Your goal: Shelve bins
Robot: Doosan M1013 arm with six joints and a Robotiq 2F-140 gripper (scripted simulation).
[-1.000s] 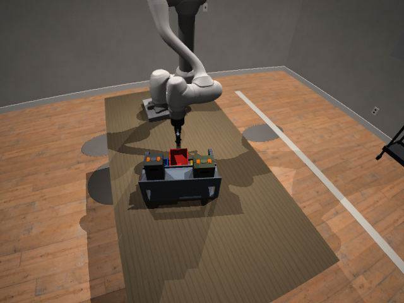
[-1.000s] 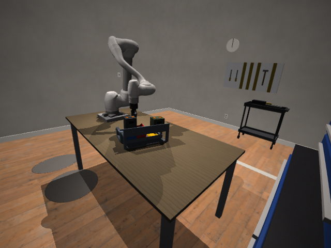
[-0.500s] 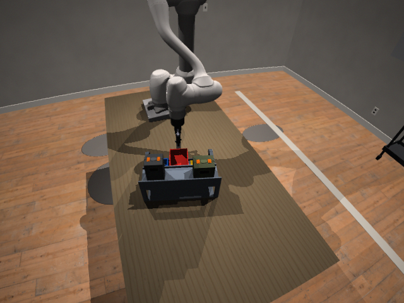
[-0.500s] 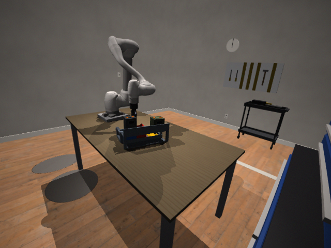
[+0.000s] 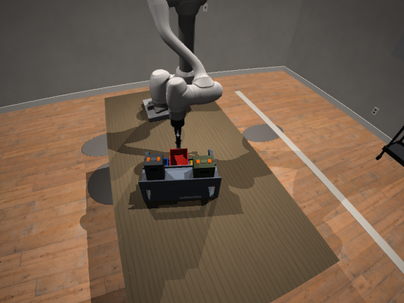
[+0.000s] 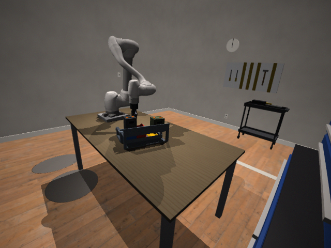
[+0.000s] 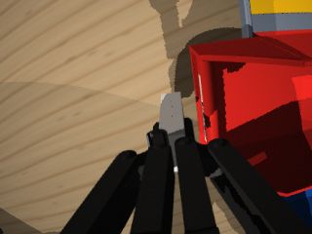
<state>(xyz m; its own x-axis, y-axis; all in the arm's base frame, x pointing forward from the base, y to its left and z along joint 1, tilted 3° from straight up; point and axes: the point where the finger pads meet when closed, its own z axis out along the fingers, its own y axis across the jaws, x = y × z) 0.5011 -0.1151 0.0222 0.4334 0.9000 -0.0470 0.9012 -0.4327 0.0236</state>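
Currently, the gripper (image 5: pixel 178 146) (image 6: pixel 135 115) (image 7: pixel 173 107) is closed to its narrowest, with nothing between the fingertips. It points down just beside the near wall of the red bin (image 5: pixel 178 156) (image 6: pixel 140 125) (image 7: pixel 253 102), on the arm's side of the shelf (image 5: pixel 179 189) (image 6: pixel 147 130) (image 7: pixel 247 19). The red bin stands between the blue bin (image 5: pixel 166 161) (image 6: pixel 131 138) (image 7: pixel 298 207) and the yellow bin (image 5: pixel 191 162) (image 6: pixel 152 135) (image 7: pixel 283 6), and sticks out toward the arm. Two boxes, one dark (image 5: pixel 154 166) (image 6: pixel 130 122) and one green (image 5: pixel 204 166) (image 6: pixel 156 120), sit on top.

The step in hand appears to be seating the red bin by a push with closed fingers. Align the fingertips with the middle of its near wall; an off-center push may turn the bin. Keep contact low, press straight inward and feed slowly. If the far edge meets the upper board, stop and correct the tilt, so that the parts do not spill. Whether the bin has passed the front lip cannot be told. Once it is seated, back straight out.
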